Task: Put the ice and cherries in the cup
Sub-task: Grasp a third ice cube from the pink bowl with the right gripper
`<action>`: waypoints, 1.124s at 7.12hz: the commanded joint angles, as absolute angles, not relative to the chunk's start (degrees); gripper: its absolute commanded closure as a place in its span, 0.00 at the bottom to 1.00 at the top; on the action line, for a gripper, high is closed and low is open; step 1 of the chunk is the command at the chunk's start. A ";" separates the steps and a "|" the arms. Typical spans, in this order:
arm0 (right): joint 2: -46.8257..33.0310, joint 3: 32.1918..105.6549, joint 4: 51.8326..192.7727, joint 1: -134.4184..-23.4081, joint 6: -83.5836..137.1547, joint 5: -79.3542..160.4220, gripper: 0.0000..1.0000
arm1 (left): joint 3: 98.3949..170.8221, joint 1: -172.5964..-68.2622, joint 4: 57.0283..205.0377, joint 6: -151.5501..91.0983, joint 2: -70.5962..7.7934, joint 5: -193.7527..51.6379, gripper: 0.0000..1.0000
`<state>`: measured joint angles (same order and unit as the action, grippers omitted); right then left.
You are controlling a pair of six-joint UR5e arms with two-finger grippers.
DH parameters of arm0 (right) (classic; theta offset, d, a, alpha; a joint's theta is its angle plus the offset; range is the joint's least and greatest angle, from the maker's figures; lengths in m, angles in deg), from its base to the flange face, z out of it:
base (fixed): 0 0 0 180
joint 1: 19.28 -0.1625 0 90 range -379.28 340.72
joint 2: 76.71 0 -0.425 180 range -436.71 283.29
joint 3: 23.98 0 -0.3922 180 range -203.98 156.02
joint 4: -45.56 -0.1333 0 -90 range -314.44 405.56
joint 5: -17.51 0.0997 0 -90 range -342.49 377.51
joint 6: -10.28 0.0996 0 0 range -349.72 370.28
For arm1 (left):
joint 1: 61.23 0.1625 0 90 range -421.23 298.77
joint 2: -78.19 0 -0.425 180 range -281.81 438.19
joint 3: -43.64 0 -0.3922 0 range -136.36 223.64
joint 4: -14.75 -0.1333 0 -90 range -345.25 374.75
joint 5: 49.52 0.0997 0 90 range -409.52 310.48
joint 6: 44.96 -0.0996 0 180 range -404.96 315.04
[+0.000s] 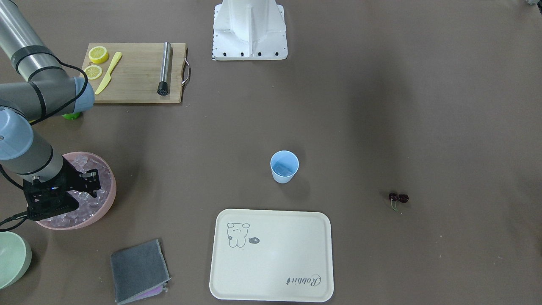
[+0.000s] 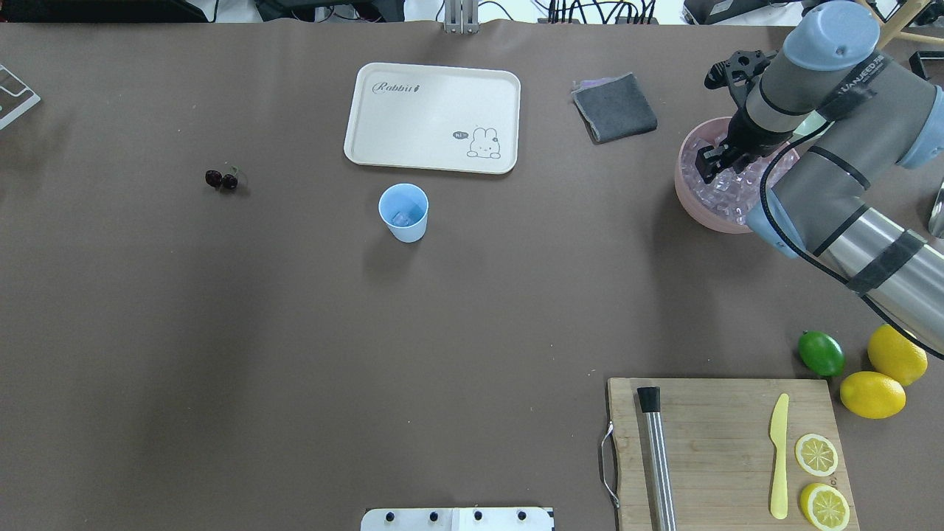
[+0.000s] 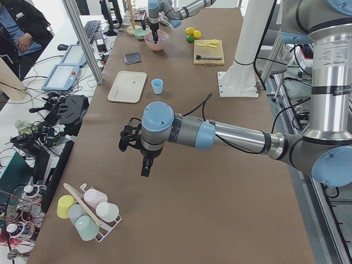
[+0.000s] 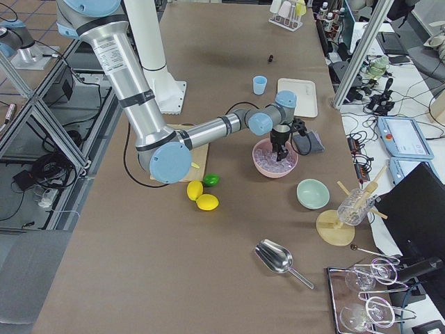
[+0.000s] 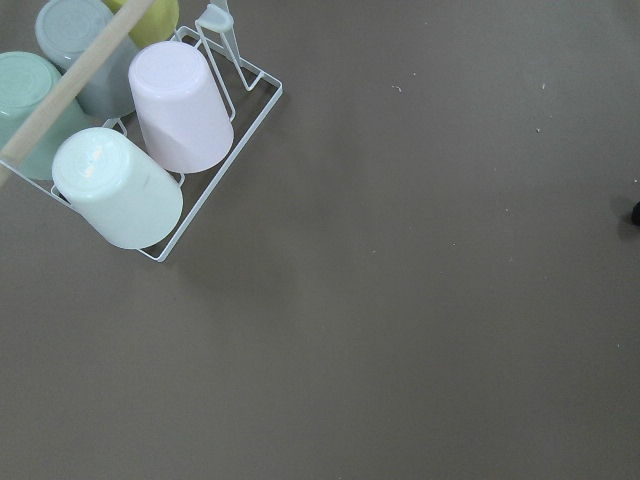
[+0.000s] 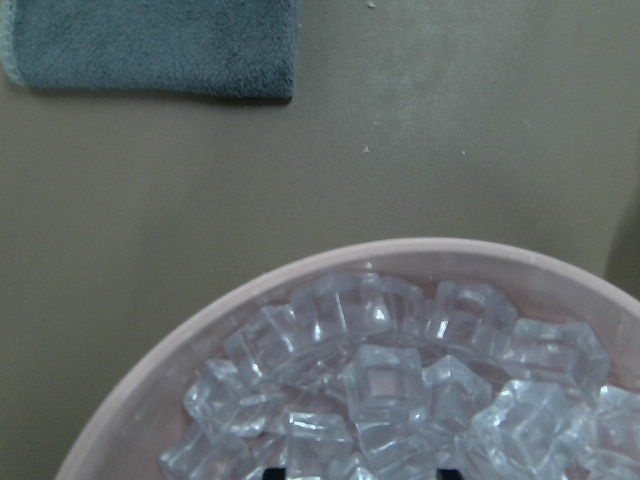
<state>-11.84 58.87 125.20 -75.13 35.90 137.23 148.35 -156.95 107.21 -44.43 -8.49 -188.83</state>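
Observation:
The light blue cup (image 1: 284, 166) stands upright mid-table (image 2: 403, 212), with one clear cube in it. The cherries (image 1: 398, 198) lie on the table on the robot's left side (image 2: 221, 179), away from both grippers. The ice (image 6: 400, 390) fills the pink bowl (image 1: 109, 192). My right gripper (image 1: 87, 180) reaches down into that bowl (image 2: 712, 164), its jaws apart among the cubes; only their tips show at the bottom edge of the right wrist view. My left gripper (image 3: 144, 168) hangs above bare table near a cup rack; I cannot tell whether it is open.
A cream tray (image 1: 271, 254) and a grey cloth (image 1: 139, 270) lie beyond the cup. A cutting board (image 1: 135, 72) holds lemon slices, a yellow knife and a steel muddler. A lime (image 2: 821, 353) and lemons (image 2: 872, 394) lie nearby. A pale green bowl (image 1: 10, 258) stands beside the pink bowl.

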 commanded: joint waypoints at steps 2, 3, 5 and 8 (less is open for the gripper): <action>-11.14 58.81 125.27 -74.74 35.69 137.13 0.57 | 148.58 -156.95 107.21 -44.43 -8.64 -188.83 0.02; -10.96 58.90 125.36 -74.83 35.51 137.13 0.69 | 148.58 -156.95 107.21 -44.43 -8.82 -188.83 0.02; -10.96 59.60 126.06 -76.14 35.33 138.01 0.84 | 148.84 -156.95 107.13 -44.43 -8.91 -188.83 0.02; -19.33 64.16 142.32 -77.82 35.85 138.54 0.85 | 148.93 -156.95 107.13 -44.34 -8.99 -188.83 0.02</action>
